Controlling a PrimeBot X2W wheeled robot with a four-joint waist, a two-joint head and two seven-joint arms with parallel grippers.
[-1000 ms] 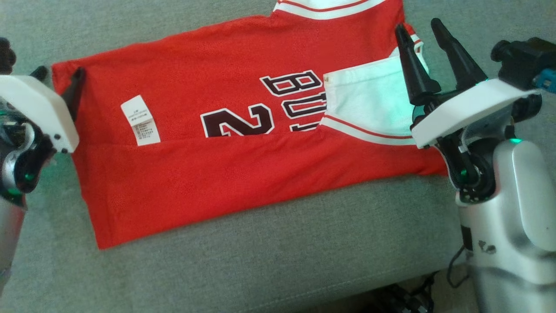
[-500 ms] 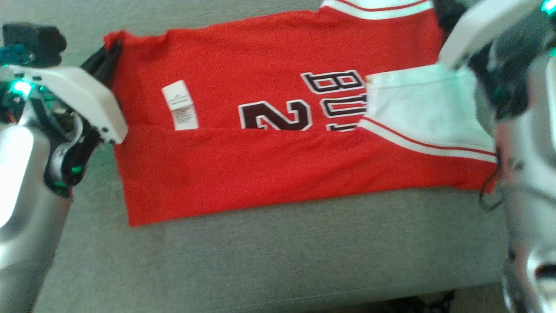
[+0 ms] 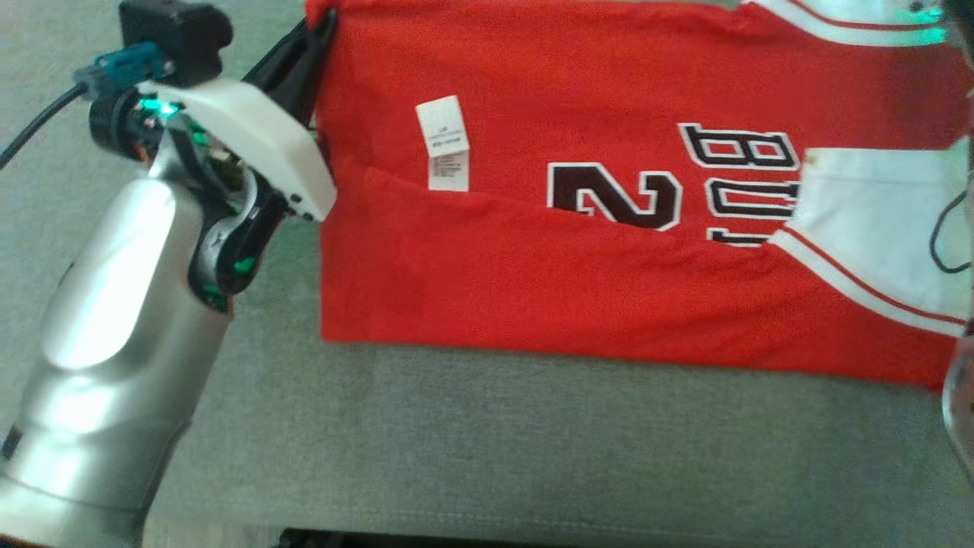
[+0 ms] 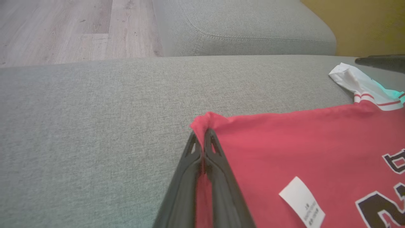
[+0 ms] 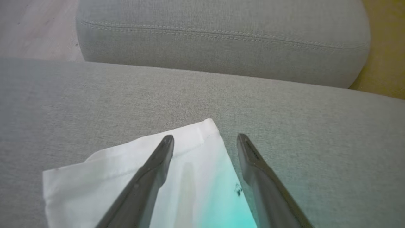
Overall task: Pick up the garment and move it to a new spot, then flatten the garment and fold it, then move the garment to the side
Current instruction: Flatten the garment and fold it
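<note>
So the garment (image 3: 533, 289), a red jersey with white trim and dark lettering, is lying spread out on the grey sofa (image 3: 456, 449) seat. Its near long edge is folded up over itself, so the big number is getting cut off halfway. A white label (image 3: 445, 144) is showing on the red fabric toward the left end.

The left claw (image 4: 202, 134) is pinching the jersey's far left corner. Both fingers are pressed together, and a bit of red cloth is bunching up between and over the tips. The rest of the jersey is lying pretty flat on the seat.

At the other end, the right claw (image 5: 205, 141) is sitting spread wide over the white part (image 5: 104, 177) of the jersey, with that cloth's corner lying between and just past the fingertips. Can't tell if the fingers are actually touching the fabric.

Past the seat, another grey cushion (image 4: 246, 28) is sitting there, with some wood floor (image 4: 63, 28) and a yellow wall (image 4: 364, 25) peeking in at the edges.
</note>
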